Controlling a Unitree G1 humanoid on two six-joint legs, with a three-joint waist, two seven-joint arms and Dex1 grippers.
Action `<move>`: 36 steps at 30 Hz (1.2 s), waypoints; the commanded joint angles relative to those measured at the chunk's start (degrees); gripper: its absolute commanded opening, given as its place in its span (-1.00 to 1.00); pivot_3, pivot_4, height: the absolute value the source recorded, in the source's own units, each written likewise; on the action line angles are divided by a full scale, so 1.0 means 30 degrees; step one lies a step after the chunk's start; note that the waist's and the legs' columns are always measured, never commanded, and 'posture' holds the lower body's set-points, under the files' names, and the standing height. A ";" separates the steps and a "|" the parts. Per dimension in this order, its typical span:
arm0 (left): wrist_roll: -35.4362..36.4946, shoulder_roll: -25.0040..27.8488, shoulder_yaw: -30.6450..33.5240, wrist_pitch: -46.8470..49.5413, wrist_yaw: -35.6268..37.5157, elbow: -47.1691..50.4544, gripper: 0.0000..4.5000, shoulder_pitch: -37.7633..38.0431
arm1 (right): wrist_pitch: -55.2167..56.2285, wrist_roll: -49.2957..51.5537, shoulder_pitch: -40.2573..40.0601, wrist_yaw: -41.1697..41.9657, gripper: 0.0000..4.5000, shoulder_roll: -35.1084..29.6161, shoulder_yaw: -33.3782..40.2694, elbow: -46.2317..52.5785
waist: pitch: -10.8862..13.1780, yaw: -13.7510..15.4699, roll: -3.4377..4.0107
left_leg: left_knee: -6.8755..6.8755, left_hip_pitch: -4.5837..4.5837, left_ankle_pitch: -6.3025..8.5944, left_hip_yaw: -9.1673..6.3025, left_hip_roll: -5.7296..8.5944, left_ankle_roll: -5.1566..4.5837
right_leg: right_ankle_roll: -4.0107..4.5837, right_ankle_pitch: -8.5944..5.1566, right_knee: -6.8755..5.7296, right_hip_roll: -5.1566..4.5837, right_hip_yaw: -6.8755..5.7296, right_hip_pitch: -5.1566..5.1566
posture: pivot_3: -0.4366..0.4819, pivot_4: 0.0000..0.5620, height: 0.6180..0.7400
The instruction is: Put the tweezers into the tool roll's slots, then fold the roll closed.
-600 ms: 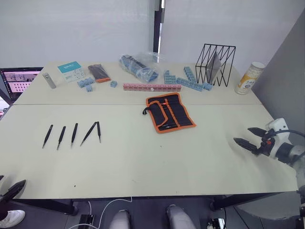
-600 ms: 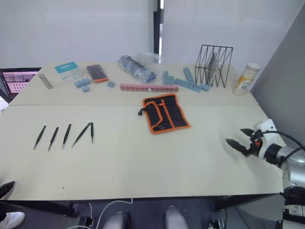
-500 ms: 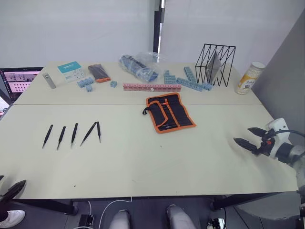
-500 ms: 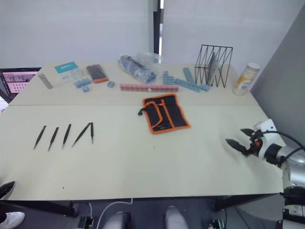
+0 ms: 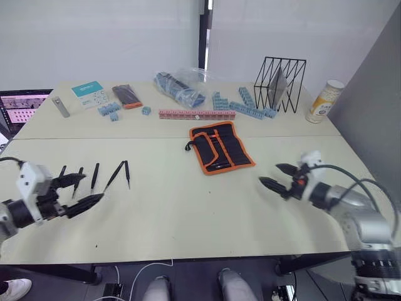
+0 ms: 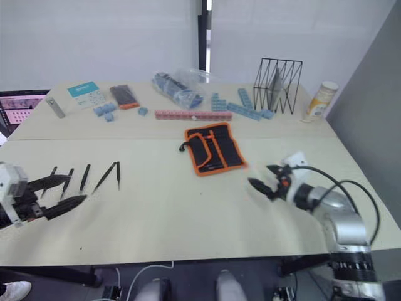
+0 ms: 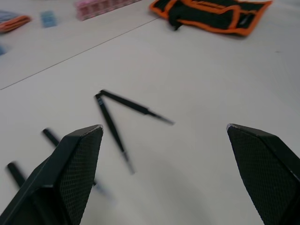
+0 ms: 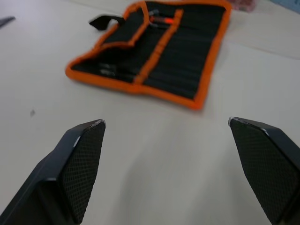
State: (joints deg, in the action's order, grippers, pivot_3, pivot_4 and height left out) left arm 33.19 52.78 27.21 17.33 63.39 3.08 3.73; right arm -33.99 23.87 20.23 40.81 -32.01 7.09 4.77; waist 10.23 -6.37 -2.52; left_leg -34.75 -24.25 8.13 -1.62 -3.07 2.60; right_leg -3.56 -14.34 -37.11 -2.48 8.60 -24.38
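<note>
In the left eye view, the tool roll [image 5: 222, 147] lies unrolled and flat near the middle of the pale bench [image 5: 188, 213], its orange edging all round and its strap end poking out toward the robot's left. The five tweezers [image 5: 95, 177] lie loose in a row on the bench well to the left of the roll, none in the slots [image 5: 234, 145]. The left claw [image 5: 80, 192] hangs low just in front of the tweezers, its two fingers apart and gripping nothing, the farther fingertip overlapping the leftmost ones in the picture. The right claw [image 5: 276, 176] hovers near the roll's near right corner, apart from it, fingers spread and empty. Along the far edge stand a black wire rack [image 5: 280, 84], a pale canister [image 5: 319, 101], blue blocks [image 5: 247, 106], a pink strip [image 5: 197, 114] and a clear bag [image 5: 182, 88].

In the left wrist view, the left claw's fingers [image 7: 65, 173] stand wide apart, with two tweezers meeting in a V on the bench between and beyond them, more of them blurred beside the one finger, and the roll far off.

In the right wrist view, the right claw's fingers [image 8: 82, 161] are likewise wide apart, the open roll lying just beyond them, centred in the gap.
</note>
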 commanded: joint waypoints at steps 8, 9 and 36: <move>0.0222 -0.0738 -0.1452 0.1580 -0.1493 0.4625 1.00 -0.0167 | -0.5280 0.0062 0.7166 -0.4606 0.98 0.4880 -0.1785 -0.2283 | 0.0003 0.0001 -0.0007 | -0.0011 -0.0025 -0.0004 -0.0010 0.0007 -0.0008 | -0.0025 0.0016 0.0019 -0.0001 -0.0002 0.0005 | -0.05 -0.47 1.00; 0.0104 -0.0863 -0.1438 0.1540 -0.1713 0.4733 1.00 -0.0156 | -0.4940 -0.0433 0.7624 -0.5085 0.98 0.5354 -0.2021 -0.3017 | 0.0003 -0.0025 -0.0006 | -0.0004 -0.0024 -0.0004 -0.0015 0.0006 -0.0009 | -0.0033 0.0020 0.0018 0.0002 -0.0005 0.0005 | -0.05 -0.47 1.00; -0.1015 -0.1304 -0.0755 0.0645 -0.2048 0.6604 1.00 0.2674 | -0.2266 -0.2951 1.0818 -0.8664 -0.99 0.9606 -0.1293 -1.0926 | 0.0006 -0.0394 -0.0001 | 0.0025 -0.0103 0.0000 -0.0061 0.0007 -0.0012 | -0.0183 0.0103 0.0028 0.0009 -0.0034 -0.0050 | -0.05 -0.47 1.00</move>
State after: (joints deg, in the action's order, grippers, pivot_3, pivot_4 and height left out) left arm 30.32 48.82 23.73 20.51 57.01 22.36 12.03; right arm -41.39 14.36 51.48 14.55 -2.92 2.22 -30.35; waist 10.24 -7.55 -2.53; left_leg -34.67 -24.56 8.13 -1.81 -3.04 2.57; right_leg -4.11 -14.04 -37.02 -2.46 8.49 -24.53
